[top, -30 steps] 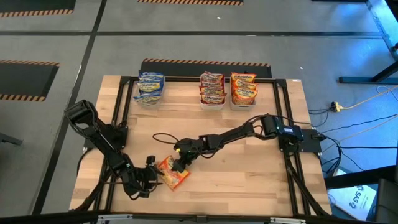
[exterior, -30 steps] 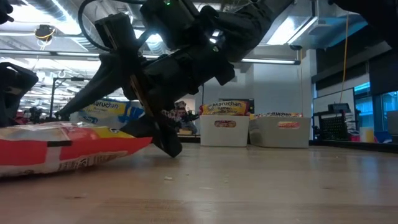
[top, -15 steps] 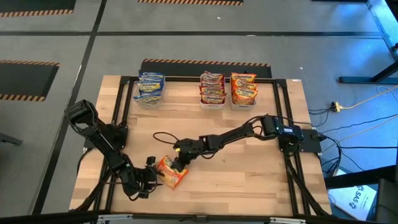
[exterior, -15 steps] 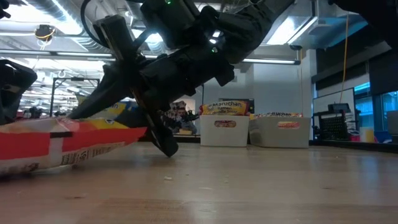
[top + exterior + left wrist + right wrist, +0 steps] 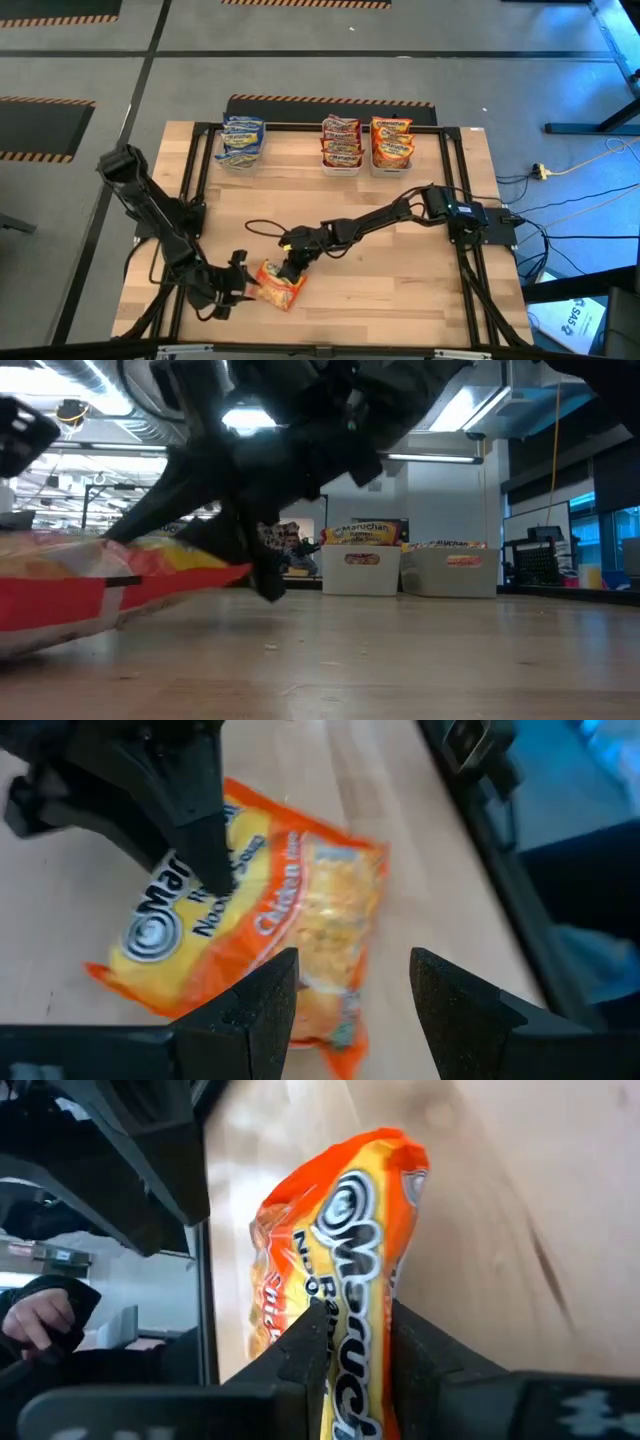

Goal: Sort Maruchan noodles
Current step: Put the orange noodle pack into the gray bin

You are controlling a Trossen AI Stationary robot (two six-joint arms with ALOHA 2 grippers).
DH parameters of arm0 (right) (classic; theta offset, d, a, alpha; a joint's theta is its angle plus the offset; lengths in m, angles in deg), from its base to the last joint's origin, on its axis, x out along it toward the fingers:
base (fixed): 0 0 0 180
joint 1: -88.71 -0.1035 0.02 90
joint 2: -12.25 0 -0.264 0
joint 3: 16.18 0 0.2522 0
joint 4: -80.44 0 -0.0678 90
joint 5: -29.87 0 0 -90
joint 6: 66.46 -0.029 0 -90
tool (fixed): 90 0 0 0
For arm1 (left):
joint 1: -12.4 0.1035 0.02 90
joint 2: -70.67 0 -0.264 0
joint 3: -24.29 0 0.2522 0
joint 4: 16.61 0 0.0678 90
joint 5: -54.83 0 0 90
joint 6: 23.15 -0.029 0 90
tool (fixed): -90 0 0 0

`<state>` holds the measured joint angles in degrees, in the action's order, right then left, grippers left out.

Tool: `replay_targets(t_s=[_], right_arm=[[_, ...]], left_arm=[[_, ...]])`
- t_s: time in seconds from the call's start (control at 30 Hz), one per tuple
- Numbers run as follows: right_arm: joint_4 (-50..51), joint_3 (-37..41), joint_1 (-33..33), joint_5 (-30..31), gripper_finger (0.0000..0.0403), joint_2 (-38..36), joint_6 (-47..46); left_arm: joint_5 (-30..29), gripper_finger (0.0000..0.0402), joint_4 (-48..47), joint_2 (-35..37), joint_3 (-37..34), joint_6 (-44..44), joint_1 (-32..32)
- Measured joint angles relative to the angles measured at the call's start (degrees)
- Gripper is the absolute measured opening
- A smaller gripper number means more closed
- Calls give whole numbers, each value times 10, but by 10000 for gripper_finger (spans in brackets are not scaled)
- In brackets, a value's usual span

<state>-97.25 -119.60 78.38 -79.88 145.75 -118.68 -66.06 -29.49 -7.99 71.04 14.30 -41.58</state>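
Nearest you on the worktop (image 5: 400,290), the orange noodle packet (image 5: 279,284) lies near the front edge. Your right claw (image 5: 287,269) pinches its crinkly edge; the left claw (image 5: 238,291) stands spread just beside. It's light, slippery film over brittle noodles, so grip the sealed end gently. The sorted packets (image 5: 342,141) wait far back.
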Motion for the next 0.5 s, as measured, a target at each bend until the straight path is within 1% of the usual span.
replay_targets(t_s=[0.1, 0.23, 0.4, 0.5], right_arm=[[36, -1, 1, 7, 73, -25, 31], [124, -1, 1, 46, 73, -63, 89], [216, -1, 1, 93, 73, -116, 140], [237, -2, 1, 92, 73, -125, 165]], left_arm=[[5, 188, -41, 44, 0, 28, -8], [-2, 188, -81, 89, 0, 51, -15], [-7, 188, -91, 111, 1, 55, -15], [-14, 188, -91, 111, 1, 55, -15]])
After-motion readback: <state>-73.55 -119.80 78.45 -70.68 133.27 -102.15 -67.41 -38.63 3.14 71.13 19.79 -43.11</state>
